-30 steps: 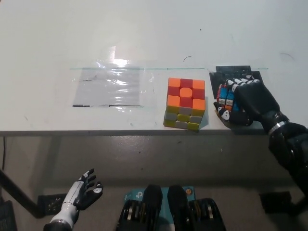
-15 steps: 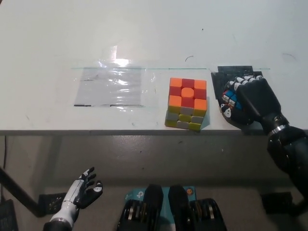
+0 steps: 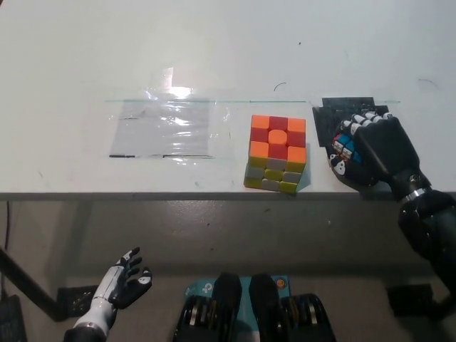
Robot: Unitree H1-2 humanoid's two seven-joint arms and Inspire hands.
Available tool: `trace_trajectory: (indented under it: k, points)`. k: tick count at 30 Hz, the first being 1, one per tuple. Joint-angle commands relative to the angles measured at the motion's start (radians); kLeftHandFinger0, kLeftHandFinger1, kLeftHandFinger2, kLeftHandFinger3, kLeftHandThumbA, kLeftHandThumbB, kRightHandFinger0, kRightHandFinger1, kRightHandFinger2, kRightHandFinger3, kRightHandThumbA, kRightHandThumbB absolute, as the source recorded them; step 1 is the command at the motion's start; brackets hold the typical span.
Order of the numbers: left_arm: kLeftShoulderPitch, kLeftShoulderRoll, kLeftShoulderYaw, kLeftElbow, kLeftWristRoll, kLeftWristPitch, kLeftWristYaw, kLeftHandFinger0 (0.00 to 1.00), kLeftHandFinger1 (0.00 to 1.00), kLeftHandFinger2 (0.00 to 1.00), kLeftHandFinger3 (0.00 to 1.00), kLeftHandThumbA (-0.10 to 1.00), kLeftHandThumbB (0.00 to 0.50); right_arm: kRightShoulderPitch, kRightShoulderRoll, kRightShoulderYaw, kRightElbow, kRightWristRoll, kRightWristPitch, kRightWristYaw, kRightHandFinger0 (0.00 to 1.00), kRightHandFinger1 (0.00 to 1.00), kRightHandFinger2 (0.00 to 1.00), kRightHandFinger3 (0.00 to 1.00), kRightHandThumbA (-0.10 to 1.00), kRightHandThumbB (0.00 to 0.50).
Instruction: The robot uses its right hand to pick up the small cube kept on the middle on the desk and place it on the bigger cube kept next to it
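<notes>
The bigger cube [image 3: 276,154], with orange and red tiles on top and yellow and grey on its front, stands near the front edge of the white desk [image 3: 214,50]. Just right of it my black right hand [image 3: 374,149] is shut on the small cube [image 3: 344,146]; only a few red, blue and white tiles show between the fingers. Hand and small cube sit low over a black patch [image 3: 347,105] on the desk, a short gap away from the bigger cube. My white left hand [image 3: 121,285] rests below the desk at the lower left, fingers apart, holding nothing.
A sheet of clear plastic [image 3: 165,128] lies taped flat on the desk left of the bigger cube. The desk's front edge [image 3: 178,194] runs just below both cubes.
My right hand has shifted slightly right and closed more fully around the small cube, hiding more of it. The bigger cube and left hand stay put.
</notes>
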Motion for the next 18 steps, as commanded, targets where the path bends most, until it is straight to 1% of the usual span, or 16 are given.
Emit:
trace_trajectory:
  k: [1, 3, 6, 7, 8, 9, 10, 11, 13, 15, 16, 17, 18]
  points:
    - [-0.03, 0.018, -0.002, -0.011, 0.007, -0.026, 0.014, 1.0, 1.0, 1.0, 1.0, 0.31, 0.288, -0.032, -0.001, -0.006, 0.007, -0.006, -0.032, -0.037, 0.0, 0.16, 0.44, 0.03, -0.1, 0.009]
    - [-0.03, 0.017, -0.001, -0.009, 0.006, -0.025, 0.015, 1.0, 1.0, 1.0, 1.0, 0.3, 0.288, -0.033, 0.0, -0.007, 0.008, -0.005, -0.036, -0.036, 0.0, 0.15, 0.44, 0.03, -0.1, 0.01]
    - [-0.032, 0.017, -0.001, -0.006, 0.005, -0.027, 0.013, 1.0, 1.0, 1.0, 1.0, 0.31, 0.293, -0.034, 0.004, -0.012, 0.005, -0.005, -0.034, -0.052, 0.0, 0.13, 0.42, 0.0, -0.1, 0.043]
    - [-0.032, 0.016, -0.001, -0.009, 0.006, -0.022, 0.016, 1.0, 1.0, 1.0, 1.0, 0.31, 0.292, -0.033, 0.003, -0.021, -0.014, 0.01, -0.032, -0.023, 0.0, 0.18, 0.47, 0.0, -0.1, 0.056]
    - [-0.027, 0.015, 0.001, -0.011, 0.003, -0.024, 0.015, 1.0, 1.0, 1.0, 1.0, 0.31, 0.298, -0.032, 0.003, -0.022, -0.018, 0.011, -0.031, -0.017, 0.05, 0.27, 0.58, 0.05, -0.1, 0.02]
    - [-0.021, 0.013, 0.004, -0.013, -0.002, -0.028, 0.013, 1.0, 1.0, 1.0, 1.0, 0.3, 0.293, -0.039, -0.001, -0.018, -0.016, -0.003, -0.027, -0.032, 0.06, 0.3, 0.6, 0.04, -0.1, 0.089]
    - [-0.02, 0.013, 0.004, -0.015, -0.002, -0.026, 0.013, 1.0, 1.0, 1.0, 1.0, 0.3, 0.293, -0.043, -0.002, -0.019, -0.012, 0.0, -0.032, -0.033, 0.01, 0.29, 0.58, 0.06, -0.1, 0.104]
    - [-0.019, 0.014, 0.001, -0.02, 0.003, -0.02, 0.014, 1.0, 1.0, 1.0, 1.0, 0.3, 0.288, -0.047, -0.005, -0.021, -0.018, 0.002, -0.032, -0.026, 0.01, 0.31, 0.6, 0.1, -0.1, 0.119]
    - [-0.019, 0.014, 0.001, -0.022, 0.002, -0.019, 0.012, 1.0, 1.0, 1.0, 1.0, 0.3, 0.288, -0.055, -0.008, -0.033, -0.024, 0.019, -0.044, -0.012, 0.0, 0.29, 0.6, 0.11, -0.1, 0.126]
    - [-0.012, 0.014, 0.003, -0.025, -0.003, -0.016, 0.009, 1.0, 1.0, 1.0, 1.0, 0.29, 0.289, -0.065, -0.01, -0.034, -0.02, 0.017, -0.054, -0.016, 0.0, 0.24, 0.55, 0.11, -0.1, 0.132]
    - [-0.014, 0.015, 0.001, -0.019, 0.0, -0.019, 0.01, 1.0, 1.0, 1.0, 1.0, 0.31, 0.298, -0.073, -0.016, -0.033, -0.029, 0.009, -0.046, -0.004, 0.0, 0.25, 0.56, 0.12, -0.1, 0.117]
    - [-0.014, 0.015, 0.001, -0.018, 0.001, -0.02, 0.011, 1.0, 1.0, 1.0, 1.0, 0.31, 0.297, -0.075, -0.016, -0.033, -0.028, 0.007, -0.047, -0.002, 0.0, 0.25, 0.56, 0.12, -0.1, 0.115]
    - [-0.014, 0.015, 0.001, -0.014, 0.001, -0.021, 0.012, 1.0, 1.0, 1.0, 1.0, 0.31, 0.3, -0.082, -0.021, -0.033, -0.043, 0.003, -0.037, 0.015, 0.0, 0.25, 0.56, 0.12, -0.1, 0.093]
